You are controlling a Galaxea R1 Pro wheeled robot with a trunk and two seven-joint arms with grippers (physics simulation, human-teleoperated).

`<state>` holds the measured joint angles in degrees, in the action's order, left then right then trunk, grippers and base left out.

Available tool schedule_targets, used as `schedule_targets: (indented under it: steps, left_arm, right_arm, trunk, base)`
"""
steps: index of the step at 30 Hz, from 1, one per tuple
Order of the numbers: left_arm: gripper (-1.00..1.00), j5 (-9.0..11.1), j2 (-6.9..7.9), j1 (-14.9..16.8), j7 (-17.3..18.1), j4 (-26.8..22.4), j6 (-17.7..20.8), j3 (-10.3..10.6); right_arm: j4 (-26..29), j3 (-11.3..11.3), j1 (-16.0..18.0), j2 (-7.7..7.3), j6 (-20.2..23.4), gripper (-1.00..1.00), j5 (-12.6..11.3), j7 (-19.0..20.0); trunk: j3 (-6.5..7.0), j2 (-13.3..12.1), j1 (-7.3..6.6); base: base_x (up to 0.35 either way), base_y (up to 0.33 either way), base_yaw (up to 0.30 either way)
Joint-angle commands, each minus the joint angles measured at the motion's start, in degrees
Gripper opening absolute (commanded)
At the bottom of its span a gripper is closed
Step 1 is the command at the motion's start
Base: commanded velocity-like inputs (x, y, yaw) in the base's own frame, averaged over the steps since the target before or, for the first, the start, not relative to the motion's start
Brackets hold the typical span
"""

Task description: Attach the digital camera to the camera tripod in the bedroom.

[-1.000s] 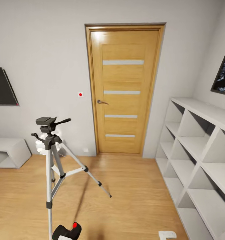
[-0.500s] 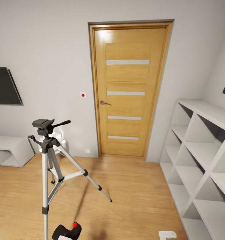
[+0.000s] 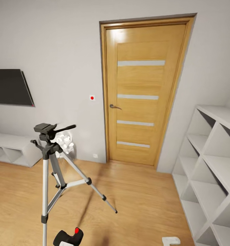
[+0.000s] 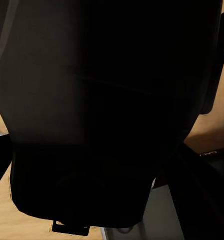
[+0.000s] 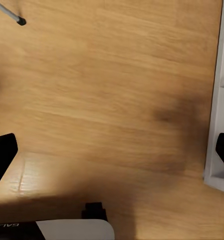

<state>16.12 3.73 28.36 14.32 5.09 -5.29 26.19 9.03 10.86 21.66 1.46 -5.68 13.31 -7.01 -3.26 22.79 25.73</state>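
Observation:
The camera tripod [image 3: 48, 160] stands on the wood floor at the left of the head view, silver legs spread, and its black head [image 3: 46, 130] and pan handle carry nothing. The digital camera [image 3: 69, 236], black with a red button, sits at the bottom edge of that view in my left gripper [image 3: 63, 243], below and slightly right of the tripod head. In the left wrist view the camera's dark body [image 4: 107, 110] lies right against the lens. My right gripper [image 5: 112, 152] is open over bare floor, with one black fingertip [image 5: 2, 155] at each side.
A wooden door [image 3: 142, 92] is shut in the wall ahead. White cube shelving [image 3: 214, 164] lines the right side. A wall TV [image 3: 11, 87] hangs over a low white cabinet [image 3: 12, 148] at the left. A white lamp [image 3: 64, 141] stands behind the tripod. One tripod foot [image 5: 21, 21] shows in the right wrist view.
The whole head view has swung left: door and shelving slid right, more of the TV and low cabinet came in. The camera stays in my left gripper.

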Motion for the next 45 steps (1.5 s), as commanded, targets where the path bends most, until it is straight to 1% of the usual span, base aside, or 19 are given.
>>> schedule_targets:
  steps: [1, 14, 24, 33, 39, 45]
  left_arm:
    - [-1.00, 0.6, -0.04, 0.1, 0.3, 0.3, -0.4, 0.5]
    - [-1.00, 0.6, -0.04, 0.1, 0.3, 0.3, -0.4, 0.4]
    - [-1.00, 0.6, -0.04, 0.1, 0.4, 0.3, -0.4, 0.4]
    - [-1.00, 0.7, 0.29, 0.1, 0.3, 0.3, -0.4, 0.5]
    - [-1.00, 0.7, 0.57, -0.9, 0.3, 0.4, -0.4, 0.5]
    - [-1.00, 0.7, 0.58, -1.6, 0.3, 0.4, -0.4, 0.6]
  right_arm:
    - [-0.1, 0.5, 0.1, 0.03, -0.2, 1.00, 0.6, -0.1]
    - [-0.2, 0.5, 0.1, 0.05, -0.2, 1.00, 0.6, -0.1]
    - [-0.2, 0.5, 0.1, 0.07, -0.2, 1.00, 0.6, -0.1]
    - [-0.2, 0.5, 0.1, 0.03, -0.2, 1.00, 0.6, -0.1]
    - [-0.2, 0.5, 0.1, 0.03, -0.2, 1.00, 0.6, -0.2]
    - [-0.2, 0.5, 0.1, 0.03, -0.2, 1.00, 0.6, -0.2]
  trunk:
    - [-0.13, 0.1, 0.05]
    - [-0.13, 0.1, 0.05]
    - [-0.13, 0.1, 0.05]
    - [-0.13, 0.1, 0.05]
    - [-0.13, 0.1, 0.05]
    - [-0.13, 0.1, 0.05]
  base:
    - [0.147, -0.222, 0.169]
    - [0.024, -0.038, 0.058]
    - [0.000, 0.000, 0.192]
    - [0.000, 0.000, 0.208]
    - [0.000, 0.000, 0.154]
    - [0.012, -0.005, 0.035]
